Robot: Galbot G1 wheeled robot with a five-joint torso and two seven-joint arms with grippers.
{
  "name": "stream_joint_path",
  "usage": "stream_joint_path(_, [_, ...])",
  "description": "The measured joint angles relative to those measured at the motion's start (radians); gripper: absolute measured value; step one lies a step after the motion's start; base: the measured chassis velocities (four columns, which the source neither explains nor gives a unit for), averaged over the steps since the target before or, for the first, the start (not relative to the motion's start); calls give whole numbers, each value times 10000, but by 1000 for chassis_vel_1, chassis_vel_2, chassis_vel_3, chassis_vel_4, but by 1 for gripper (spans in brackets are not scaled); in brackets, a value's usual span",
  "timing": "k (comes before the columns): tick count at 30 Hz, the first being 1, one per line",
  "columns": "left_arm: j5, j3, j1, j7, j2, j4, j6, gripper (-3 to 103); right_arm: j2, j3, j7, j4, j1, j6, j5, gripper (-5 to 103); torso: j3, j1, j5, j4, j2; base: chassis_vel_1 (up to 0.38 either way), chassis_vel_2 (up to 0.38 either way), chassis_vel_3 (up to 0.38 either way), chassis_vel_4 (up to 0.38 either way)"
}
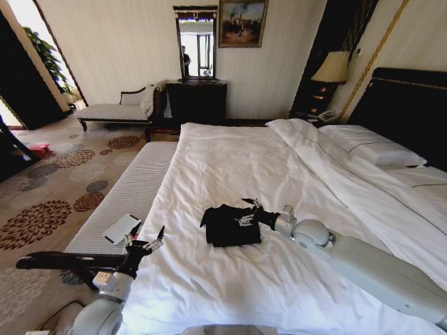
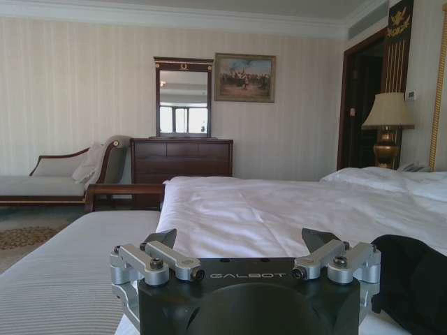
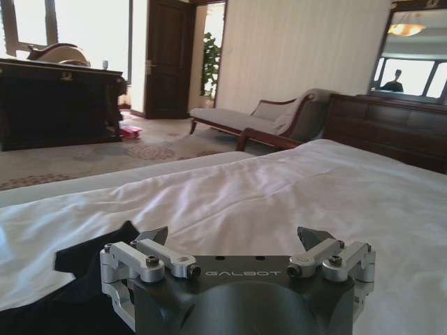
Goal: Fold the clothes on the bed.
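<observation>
The clothes are a small black top lying folded on the white duvet of the bed, near its front middle. My right gripper is open at the top's right edge, just over the fabric, with nothing between its fingers. In the right wrist view the gripper stands open above the duvet, with the black clothes beside and below it. My left gripper is open at the bed's left edge, well apart from the top. The left wrist view shows the open gripper and the clothes off to one side.
A grey striped bench runs along the bed's left side with a white flat card on it. Pillows and the dark headboard are at the right. A chaise and a dark dresser stand by the far wall.
</observation>
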Motion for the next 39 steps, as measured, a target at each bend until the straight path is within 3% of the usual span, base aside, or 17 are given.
stream_joint_path(1, [0, 0, 0, 0, 0, 0, 0, 100, 0, 0, 0, 0, 0, 0, 0, 100, 0, 0, 0, 0, 0, 0, 0, 0, 0])
stream_joint_path(3, [0, 0, -1, 0, 0, 1, 0, 100, 171, 1624, 462, -188, -1289, 348, -202, 100, 0, -1, 0, -3, 0, 0, 0, 0, 0])
stream_joint_path(5, [0, -1, 0, 0, 1, 1, 0, 100, 226, 2054, 532, -231, -1613, 438, -269, 100, 0, -1, 3, -5, 0, 0, 0, 0, 0])
stream_joint_path(9, [0, 0, 0, 0, 1, 0, 0, 100, 1047, 5671, 643, -360, -4360, 1171, -1519, 100, 0, 0, 1, -3, 0, 0, 0, 0, 0])
stream_joint_path(10, [0, 0, 0, 0, 1, 0, 0, 100, 1047, 5671, 643, -360, -4360, 1171, -1519, 100, 0, 0, 1, -3, 0, 0, 0, 0, 0])
stream_joint_path(13, [0, -1, 0, -1, 1, 0, 0, 100, 2041, 7650, 649, -296, -6216, 1543, -2313, 100, -1, -1, 5, -10, 0, 0, 0, 0, 0])
stream_joint_path(16, [0, -1, -1, -1, 2, 0, -1, 100, 2482, 8353, 643, -252, -6795, 1682, -2642, 100, -2, -1, 3, -8, 0, 0, 0, 0, 0])
stream_joint_path(18, [0, -1, 0, -2, 2, 0, -1, 100, 3306, 9376, 556, -185, -7657, 1989, -3148, 100, -2, -1, 3, -4, 0, 0, 0, 0, 0])
stream_joint_path(25, [0, 0, 0, 0, 1, 0, -1, 100, 4514, 10720, 87, 30, -8633, 2601, -3601, 100, -2, -1, -1, -4, -1, 0, 0, 0, 0])
stream_joint_path(32, [0, -1, 0, 0, 1, 0, -1, 100, 4766, 10903, -796, 247, -9105, 3113, -3854, 100, 0, 0, -1, -4, -1, 0, 0, 0, 0])
stream_joint_path(39, [0, 0, 0, 0, 1, 0, 0, 100, 4759, 10719, -891, 354, -9056, 3116, -4025, 100, 0, 0, -1, -2, -1, 0, 0, 0, 0])
